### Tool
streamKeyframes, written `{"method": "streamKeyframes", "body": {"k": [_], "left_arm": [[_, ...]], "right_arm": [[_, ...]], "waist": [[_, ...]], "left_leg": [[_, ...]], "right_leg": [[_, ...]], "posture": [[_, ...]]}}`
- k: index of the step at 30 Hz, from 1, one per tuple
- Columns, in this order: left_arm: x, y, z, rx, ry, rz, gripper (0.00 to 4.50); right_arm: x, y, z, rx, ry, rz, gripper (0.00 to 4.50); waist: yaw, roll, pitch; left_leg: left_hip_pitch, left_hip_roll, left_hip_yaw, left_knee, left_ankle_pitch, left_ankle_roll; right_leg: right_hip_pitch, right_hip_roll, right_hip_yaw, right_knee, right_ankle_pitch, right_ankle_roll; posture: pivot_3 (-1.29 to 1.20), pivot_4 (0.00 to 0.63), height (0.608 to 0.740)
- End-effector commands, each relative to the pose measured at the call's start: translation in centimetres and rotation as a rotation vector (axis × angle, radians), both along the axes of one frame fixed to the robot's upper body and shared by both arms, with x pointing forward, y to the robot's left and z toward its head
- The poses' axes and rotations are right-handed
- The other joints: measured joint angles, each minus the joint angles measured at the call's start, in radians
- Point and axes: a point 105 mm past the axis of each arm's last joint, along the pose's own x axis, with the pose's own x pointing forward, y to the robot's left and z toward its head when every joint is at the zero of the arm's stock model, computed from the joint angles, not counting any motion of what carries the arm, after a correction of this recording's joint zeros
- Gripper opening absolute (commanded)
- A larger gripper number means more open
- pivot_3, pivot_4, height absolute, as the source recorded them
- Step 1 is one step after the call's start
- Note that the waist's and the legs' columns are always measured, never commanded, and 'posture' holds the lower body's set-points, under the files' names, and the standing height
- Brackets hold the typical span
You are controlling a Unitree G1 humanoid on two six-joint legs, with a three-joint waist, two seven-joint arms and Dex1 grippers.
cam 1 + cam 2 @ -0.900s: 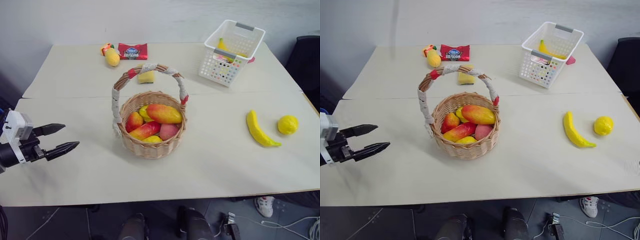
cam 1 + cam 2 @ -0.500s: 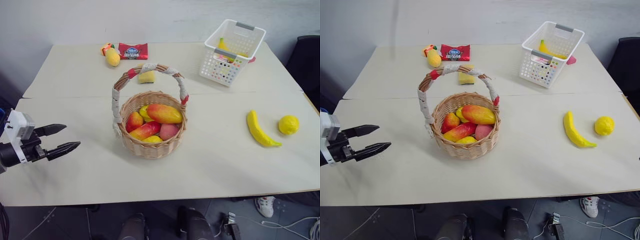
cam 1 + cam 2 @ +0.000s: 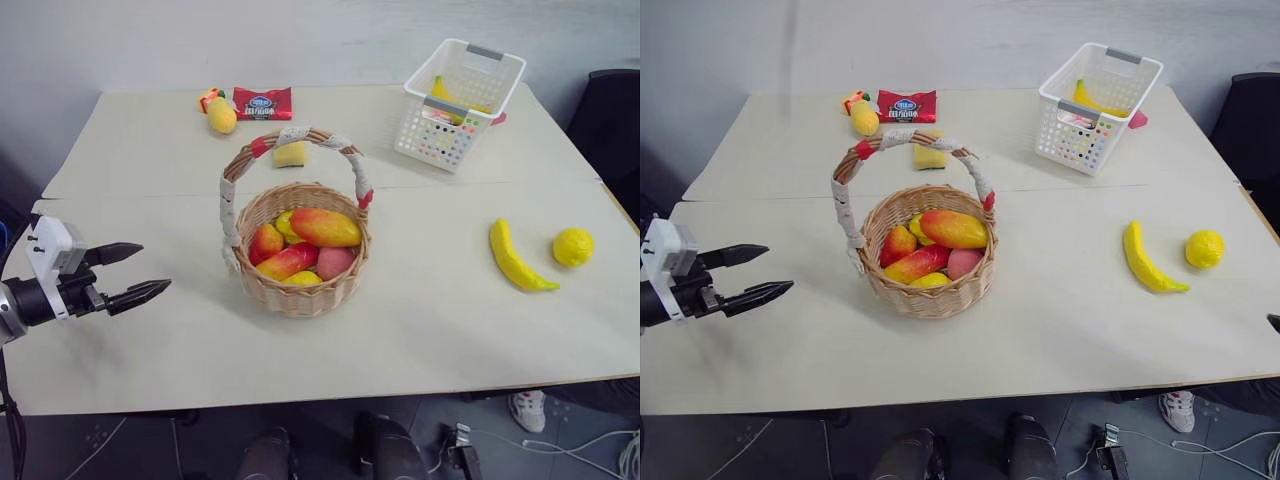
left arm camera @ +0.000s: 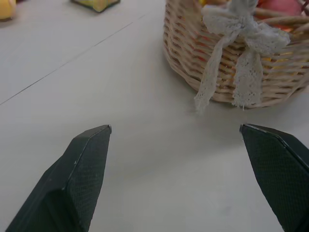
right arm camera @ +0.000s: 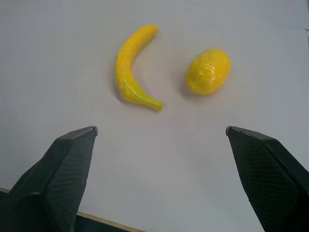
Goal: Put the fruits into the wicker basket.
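The long curved plain yellow plastic banana and the small round bumpy yellow lemon lie on the pale table toward its right edge, just beside each other but apart, both well to the right of the round tan woven wicker basket with its cloth-wrapped arched handle. The basket sits mid-table and already holds several red-and-yellow fruits.

Right gripper: jaws spread wide, empty. In its wrist view both fruits lie straight ahead of the jaws, on the table beyond the tips, nothing touching. The banana's long axis runs roughly along the line of approach, somewhat slanted, its tapered end nearest the jaws and curving toward the lemon; the jaws stand either side of that axis, so they would close across its narrow width.

Left gripper: jaws spread, empty, hovering over the left part of the table, pointing at the basket's near left side, with the basket between it and the fruits.

Judgement: the right arm is clearly the nearer to both fruits; the pickup falls to it, and the carry afterward runs leftward to the basket, clearing the handle
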Motion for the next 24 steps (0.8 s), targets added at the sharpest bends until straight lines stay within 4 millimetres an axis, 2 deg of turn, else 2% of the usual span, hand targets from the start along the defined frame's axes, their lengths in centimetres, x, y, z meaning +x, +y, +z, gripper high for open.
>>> {"method": "streamKeyframes", "body": {"k": [1,4,9,11,17,21,24], "left_arm": [[-1.3,-3.0,4.3,-0.051,-0.059,-0.159,4.5],[-4.7,-7.8,7.8,-0.077,-0.051,-0.436,4.5],[-7.7,-12.7,11.2,-0.101,-0.089,-0.657,4.5],[-8.3,-14.1,12.1,-0.124,-0.084,-0.711,4.5],[-7.5,-16.8,12.2,-0.101,-0.033,-0.733,4.5],[-6.3,-17.4,12.3,-0.121,-0.006,-0.717,4.5],[-5.7,-17.5,12.4,-0.121,0.003,-0.71,4.5]], "right_arm": [[1.7,3.0,1.5,-0.014,-0.024,0.102,4.45],[4.6,5.7,1.0,-0.024,-0.019,0.157,4.45],[8.1,7.6,-1.2,-0.042,0.028,0.157,4.45],[9.6,7.6,-2.1,-0.048,0.044,0.126,4.45],[13.2,7.3,-3.8,0.008,0.065,0.049,4.45],[14.8,7.8,-4.9,0.084,0.103,0.044,4.45],[15.8,7.6,-6.2,0.065,0.13,0.017,4.45]], "waist": [[-0.004,-0.001,0.0],[-0.019,-0.003,0.002],[-0.02,0.005,0.003],[-0.019,0.005,0.003],[-0.017,0.005,0.004],[-0.019,0.005,0.004],[-0.019,0.004,0.004]], "left_leg": [[0.0,0.0,0.0,0.0,0.0,0.0],[0.0,0.001,-0.001,0.003,0.0,-0.001],[-0.001,0.0,-0.001,0.007,0.001,-0.001],[-0.001,0.0,-0.001,0.008,0.002,-0.002],[0.0,-0.004,-0.001,0.01,0.005,-0.001],[-0.001,-0.003,-0.001,0.01,0.006,-0.001],[-0.002,-0.003,-0.001,0.01,0.006,-0.002]], "right_leg": [[0.0,0.0,0.0,0.001,0.0,0.0],[0.0,-0.001,0.001,0.003,0.0,0.0],[0.0,0.0,0.003,0.008,0.0,0.0],[0.0,0.002,0.002,0.009,0.0,0.0],[0.001,0.005,0.003,0.012,0.0,0.0],[0.0,0.007,0.003,0.013,0.0,0.001],[0.0,0.012,0.003,0.012,0.0,0.001]], "posture": [[0.0,0.15,0.74],[0.0,0.15,0.74],[0.0,0.15,0.74],[0.0,0.15,0.74],[0.0,0.15,0.74],[0.0,0.15,0.74],[0.0,0.15,0.74]]}}
